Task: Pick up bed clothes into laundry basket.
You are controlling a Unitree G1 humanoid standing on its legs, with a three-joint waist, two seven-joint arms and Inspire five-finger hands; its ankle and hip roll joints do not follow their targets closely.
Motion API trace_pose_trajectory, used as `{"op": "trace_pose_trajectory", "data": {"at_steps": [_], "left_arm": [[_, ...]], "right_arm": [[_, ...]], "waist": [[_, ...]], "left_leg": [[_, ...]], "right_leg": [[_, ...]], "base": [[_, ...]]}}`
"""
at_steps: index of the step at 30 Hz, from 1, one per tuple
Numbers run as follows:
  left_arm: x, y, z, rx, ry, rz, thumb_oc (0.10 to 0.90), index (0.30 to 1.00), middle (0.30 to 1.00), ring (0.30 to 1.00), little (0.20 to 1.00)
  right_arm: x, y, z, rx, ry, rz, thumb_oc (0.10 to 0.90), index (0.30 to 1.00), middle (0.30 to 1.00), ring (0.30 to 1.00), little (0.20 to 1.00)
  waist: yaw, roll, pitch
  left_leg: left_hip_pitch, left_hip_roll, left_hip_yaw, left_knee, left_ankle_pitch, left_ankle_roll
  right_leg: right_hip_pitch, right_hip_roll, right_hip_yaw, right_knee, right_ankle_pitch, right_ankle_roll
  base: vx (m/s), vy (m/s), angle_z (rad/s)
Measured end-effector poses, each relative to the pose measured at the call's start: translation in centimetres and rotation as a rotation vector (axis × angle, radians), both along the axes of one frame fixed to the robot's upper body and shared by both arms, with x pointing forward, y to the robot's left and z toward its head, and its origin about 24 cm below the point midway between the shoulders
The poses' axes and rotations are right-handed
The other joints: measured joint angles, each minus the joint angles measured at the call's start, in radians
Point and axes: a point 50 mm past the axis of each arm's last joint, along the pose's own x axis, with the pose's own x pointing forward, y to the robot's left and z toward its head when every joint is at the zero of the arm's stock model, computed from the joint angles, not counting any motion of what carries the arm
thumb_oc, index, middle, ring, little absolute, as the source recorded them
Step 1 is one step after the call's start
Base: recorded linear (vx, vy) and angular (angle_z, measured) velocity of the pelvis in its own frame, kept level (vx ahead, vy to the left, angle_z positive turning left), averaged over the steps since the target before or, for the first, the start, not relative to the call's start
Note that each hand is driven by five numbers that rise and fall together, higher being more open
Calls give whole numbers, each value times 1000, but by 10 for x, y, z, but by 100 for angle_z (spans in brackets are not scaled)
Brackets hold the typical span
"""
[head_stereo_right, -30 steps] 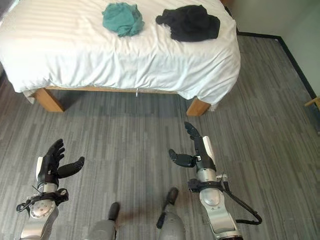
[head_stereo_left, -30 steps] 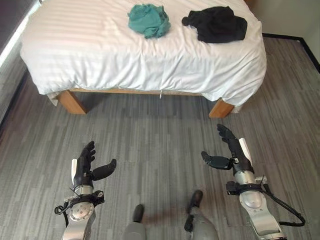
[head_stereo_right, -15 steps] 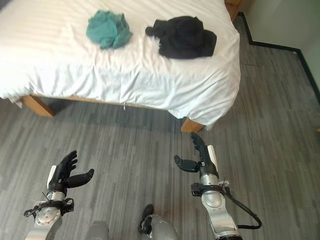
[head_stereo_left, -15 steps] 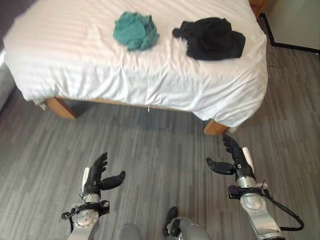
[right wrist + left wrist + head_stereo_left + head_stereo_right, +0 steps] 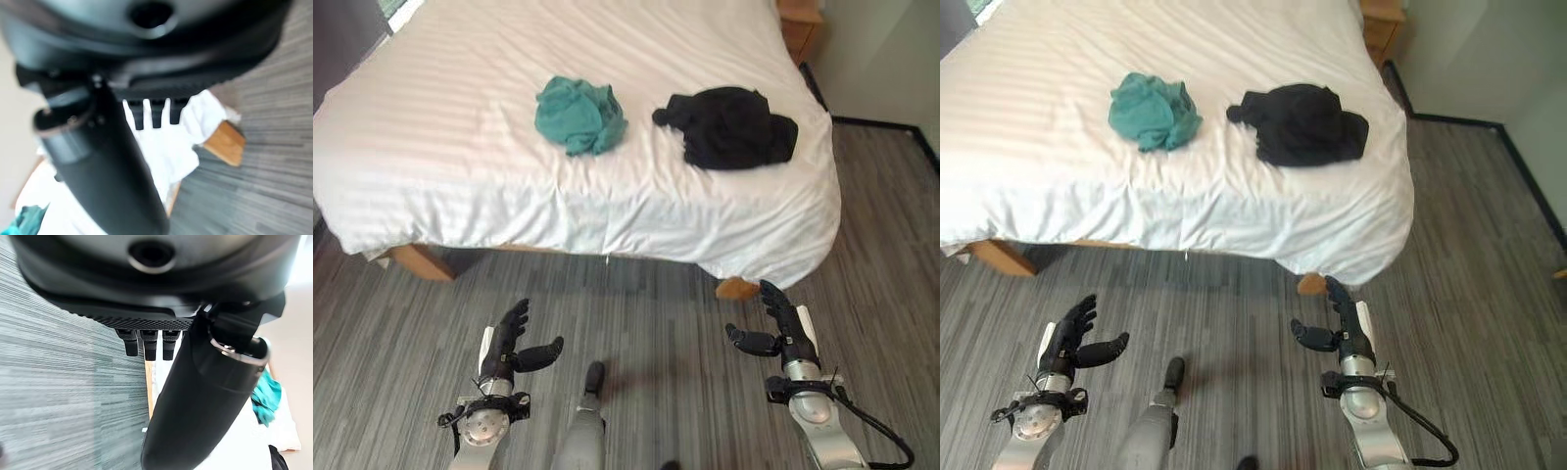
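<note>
On the white-sheeted wooden bed (image 5: 607, 186) lie a crumpled teal cloth (image 5: 579, 115) and, beside it, a black garment (image 5: 732, 126). Left hand (image 5: 506, 338) and right hand (image 5: 781, 328) are low before the bed, fingers spread, empty. Probably the approach step; next, reaching to the clothes.

Crumpled teal garment (image 5: 579, 116) beside bunched black garment (image 5: 732, 127); both on bed (image 5: 460, 176).
</note>
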Motion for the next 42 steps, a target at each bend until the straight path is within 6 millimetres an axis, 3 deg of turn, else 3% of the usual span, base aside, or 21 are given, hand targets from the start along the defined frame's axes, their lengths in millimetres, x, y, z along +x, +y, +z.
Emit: {"op": "trace_pose_trajectory", "data": {"at_steps": [1,3,4,5,7,8,10,11,12,16,17,19,20,21,25,29,33,38,39,40,42], "left_arm": [[3,0,4,9,-15,-7,800,900,900,900,900],[7,7,12,48,-41,-5,800,900,900,900,900],[6,9,13,67,-39,-9,800,900,900,900,900],[7,12,18,91,-51,-14,800,900,900,900,900],[7,16,20,111,-59,-6,800,900,900,900,900],[8,17,21,116,-62,0,800,900,900,900,900],[4,21,17,121,-42,21,800,900,900,900,900],[-3,20,10,109,-13,34,800,900,900,900,900],[-3,22,11,104,-16,41,800,900,900,900,900],[-13,20,-4,54,49,47,800,900,900,900,900],[-15,22,-8,53,69,42,800,900,900,900,900],[-24,29,-12,72,107,46,800,900,900,900,900],[-24,33,-10,87,109,42,800,900,900,900,900],[-29,37,-14,91,130,63,800,900,900,900,900],[-44,41,-23,71,178,90,800,900,900,900,900],[-41,34,-24,51,174,78,800,900,900,900,900],[-21,25,-23,28,134,44,800,900,900,900,900],[-10,28,-31,26,151,61,800,900,900,900,900],[-13,31,-38,26,185,74,800,900,900,900,900],[-15,32,-44,28,215,81,800,900,900,900,900],[-24,35,-58,7,283,122,800,900,900,900,900]], "right_arm": [[-2,-3,4,-5,-28,-36,800,900,900,900,900],[1,-5,12,-87,-55,-53,800,900,900,900,900],[2,-6,15,-118,-62,-66,800,900,900,900,900],[2,-12,23,-159,-95,-106,800,900,900,900,900],[10,-24,44,-239,-170,-176,800,900,900,900,900],[13,-29,53,-254,-218,-224,800,900,900,900,900],[25,-32,71,-262,-293,-266,800,900,900,900,900],[37,-32,89,-291,-349,-250,800,900,900,900,900],[41,-32,96,-308,-368,-239,800,900,900,900,900],[72,-38,137,-491,-435,-157,800,900,900,900,900],[79,-41,147,-524,-441,-154,800,900,900,900,900],[93,-45,158,-553,-434,-163,800,900,900,900,900],[99,-49,161,-593,-412,-163,800,900,900,900,900],[113,-51,163,-640,-358,-147,800,900,900,900,900],[136,-54,167,-642,-258,-140,800,900,900,900,900],[150,-65,180,-744,-167,-161,800,900,900,900,900],[149,-92,183,-800,-43,-248,800,900,900,900,900],[147,-107,192,-787,-5,-323,800,900,900,900,900],[146,-110,192,-780,5,-336,441,361,361,361,361],[146,-111,196,-781,11,-348,400,300,300,300,300],[147,-113,206,-775,16,-360,400,300,300,300,300]], "waist": [[0,0,1],[-7,-7,6],[-3,-10,7],[-11,-11,8],[-23,-11,11],[-20,-20,9],[-13,-33,14],[-8,-28,17],[-10,-28,17],[12,-51,21],[14,-70,22],[23,-120,18],[28,-146,18],[42,-149,17],[113,-148,19],[120,-142,22],[152,-98,51],[170,-61,70],[173,-58,73],[172,-54,76],[170,-52,76]], "left_leg": [[36,-17,1,-32,12,17],[104,-25,25,-67,-11,56],[133,-27,29,-78,-13,58],[183,-30,30,-105,-23,73],[215,-23,29,-109,-37,90],[232,-21,30,-117,-41,97],[244,-19,30,-102,-60,122],[255,0,28,-110,-60,122],[255,11,27,-110,-62,119],[262,48,-20,-120,-65,107],[259,39,-38,-126,-70,100],[262,10,-61,-139,-70,82],[263,-2,-69,-140,-67,61],[262,16,-80,-135,-74,29],[218,73,-93,-105,-100,-33],[132,92,-154,-108,-87,-64],[76,87,-208,-117,-75,-81],[13,76,-250,-118,-70,-88],[-5,73,-251,-117,-70,-89],[-16,72,-252,-117,-70,-89],[-33,68,-250,-117,-70,-89]], "right_leg": [[-7,-26,1,28,-14,11],[-26,-44,29,111,44,53],[-24,-57,31,148,48,63],[-34,-68,35,211,55,77],[-84,-76,55,366,132,113],[-112,-85,57,401,119,129],[-140,-111,23,397,127,117],[-168,-107,-29,369,118,124],[-169,-102,-31,329,117,126],[-176,35,-23,-44,135,116],[-189,54,-29,-108,160,108],[-226,45,-33,-117,163,101],[-228,35,-44,-118,189,71],[-225,50,-67,-118,199,58],[-236,96,-127,-110,209,51],[-296,122,-191,-109,223,13],[-320,124,-215,-109,213,-34],[-360,119,-249,-109,207,-44],[-374,117,-249,-109,207,-44],[-383,116,-249,-109,207,-44],[-402,112,-247,-109,207,-44]], "base": [[234,335,1],[177,278,-23],[185,332,-21],[147,303,-9],[96,267,0],[116,203,-7],[154,85,-28],[279,31,-29],[381,17,-13],[332,-6,20],[278,-53,62],[197,-66,70],[153,-37,64],[211,-46,41],[126,-44,20],[22,-44,39],[-4,-37,52],[-3,-40,31],[-30,-36,18],[-11,-44,11],[1,-14,2]]}}
